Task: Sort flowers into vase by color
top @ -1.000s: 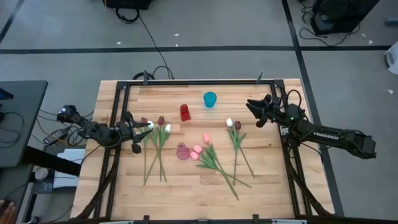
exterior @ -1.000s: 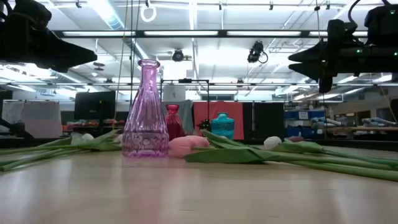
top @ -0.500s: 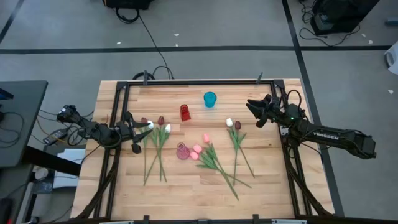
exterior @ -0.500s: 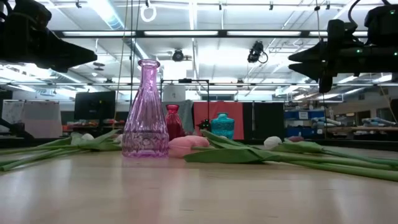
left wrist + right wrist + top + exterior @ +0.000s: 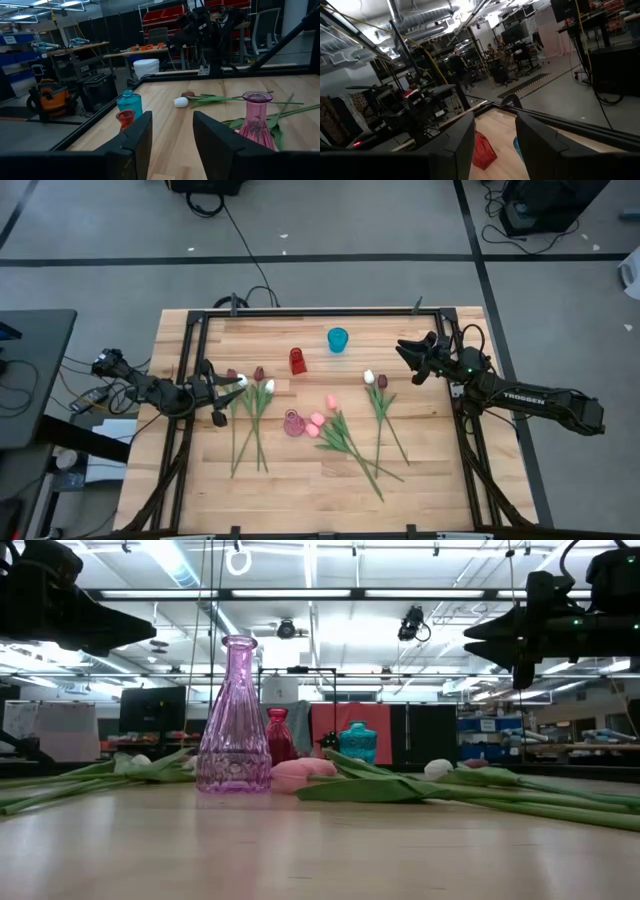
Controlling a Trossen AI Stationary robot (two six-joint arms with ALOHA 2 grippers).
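1. The left gripper [image 5: 212,392] hangs above the left side of the pale wooden slatted table [image 5: 300,480], its two dark fingers [image 5: 132,142] parted with bare table between them, grasping nothing.
2. The right gripper [image 5: 405,356] hangs above the table's right side, near the far right corner; its fingers [image 5: 460,140] are likewise spread and empty.
3. The flowers, artificial tulips with long thin green stems, lie flat on the table in three loose groups.
4. The left group [image 5: 250,415] (white and dark maroon heads) lies just beside the left gripper, heads toward the far edge.
5. The middle group [image 5: 345,442] has pink heads [image 5: 318,423] next to the clear pink ribbed glass bottle vase [image 5: 293,423], which stands upright near the table's middle; from the low view a pink head [image 5: 300,775] seems to touch the vase's base, though contact is hard to confirm.
6. The right group [image 5: 380,415] shows a white head [image 5: 369,378] and a dark maroon head [image 5: 382,381] side by side, well apart from the right gripper.
7. A small red glass vase [image 5: 297,361] and a small teal glass vase [image 5: 338,339] stand upright farther back, near each other, both without flowers.
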